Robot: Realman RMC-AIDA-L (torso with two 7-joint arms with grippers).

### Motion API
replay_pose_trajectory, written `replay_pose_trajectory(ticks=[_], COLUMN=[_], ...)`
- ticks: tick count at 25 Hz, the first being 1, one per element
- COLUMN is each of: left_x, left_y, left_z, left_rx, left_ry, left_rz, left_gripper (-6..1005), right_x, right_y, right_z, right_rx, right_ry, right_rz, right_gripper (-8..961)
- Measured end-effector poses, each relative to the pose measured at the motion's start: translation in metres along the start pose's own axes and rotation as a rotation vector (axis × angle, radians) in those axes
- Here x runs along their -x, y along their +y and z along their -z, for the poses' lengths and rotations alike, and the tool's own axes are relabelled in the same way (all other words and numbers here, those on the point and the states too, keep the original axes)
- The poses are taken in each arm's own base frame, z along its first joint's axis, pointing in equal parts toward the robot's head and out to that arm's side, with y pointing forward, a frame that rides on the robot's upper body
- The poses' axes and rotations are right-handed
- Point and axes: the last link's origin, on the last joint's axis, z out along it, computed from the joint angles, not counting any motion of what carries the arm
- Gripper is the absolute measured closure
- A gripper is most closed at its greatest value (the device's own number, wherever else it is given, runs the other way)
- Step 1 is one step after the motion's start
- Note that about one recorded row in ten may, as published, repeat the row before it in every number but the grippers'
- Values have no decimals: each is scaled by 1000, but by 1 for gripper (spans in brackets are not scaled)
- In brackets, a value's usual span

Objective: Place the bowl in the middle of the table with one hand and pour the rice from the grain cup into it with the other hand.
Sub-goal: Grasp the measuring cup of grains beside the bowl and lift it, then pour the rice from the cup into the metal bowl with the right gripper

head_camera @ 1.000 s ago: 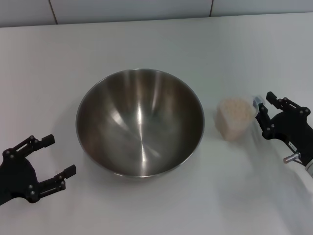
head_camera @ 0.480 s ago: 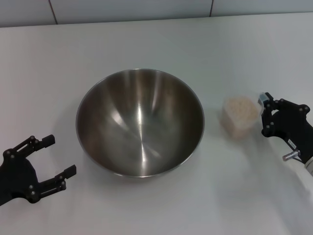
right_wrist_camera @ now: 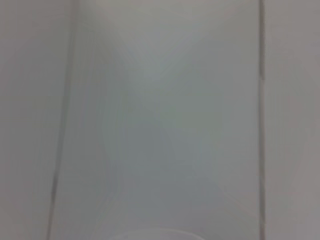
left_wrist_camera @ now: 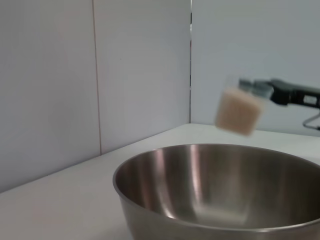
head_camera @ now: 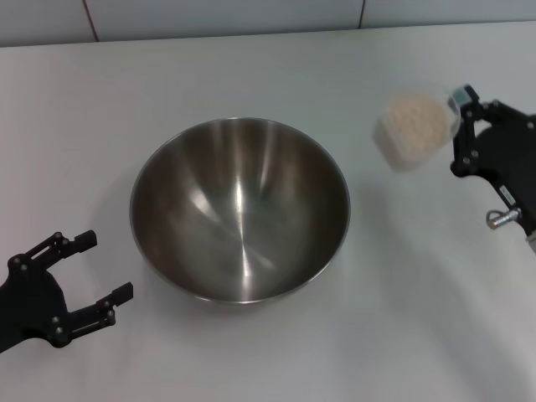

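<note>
The steel bowl (head_camera: 240, 208) stands in the middle of the white table (head_camera: 251, 75); it also fills the lower part of the left wrist view (left_wrist_camera: 220, 192). My right gripper (head_camera: 462, 113) is shut on the rim of the clear grain cup (head_camera: 414, 127), which is full of cream rice (head_camera: 414, 120). It holds the cup in the air, to the right of the bowl and above its rim, as the left wrist view (left_wrist_camera: 239, 111) shows. My left gripper (head_camera: 92, 268) is open and empty, on the left of the bowl near the table's front.
A grey tiled wall (head_camera: 251, 15) runs along the back edge of the table. The right wrist view shows only that wall (right_wrist_camera: 160, 100).
My right gripper has lifted the grain cup off the table and carried it upward and toward the back. The bowl and the left gripper have stayed where they were.
</note>
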Motion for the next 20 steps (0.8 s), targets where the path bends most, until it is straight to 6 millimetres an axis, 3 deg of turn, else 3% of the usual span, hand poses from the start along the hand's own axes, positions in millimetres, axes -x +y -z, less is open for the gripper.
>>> replay_pose_trajectory(ticks=[4, 10, 17, 20], left_x=[0, 0, -1, -1], left_y=[1, 2, 1, 0], left_z=[-1, -1, -2, -2], left_rx=[7, 11, 12, 14], left_ry=[-1, 0, 1, 2], left_rz=[1, 0, -4, -6], left_gripper=[137, 137, 137, 137], right_x=[17, 28, 29, 32], right_y=[20, 67, 107, 118], right_z=[-21, -44, -47, -44], right_rx=[43, 115, 149, 150], right_ry=[-116, -201, -270, -335], right_rz=[133, 534, 1213, 1415], right_gripper=[938, 935, 931, 930])
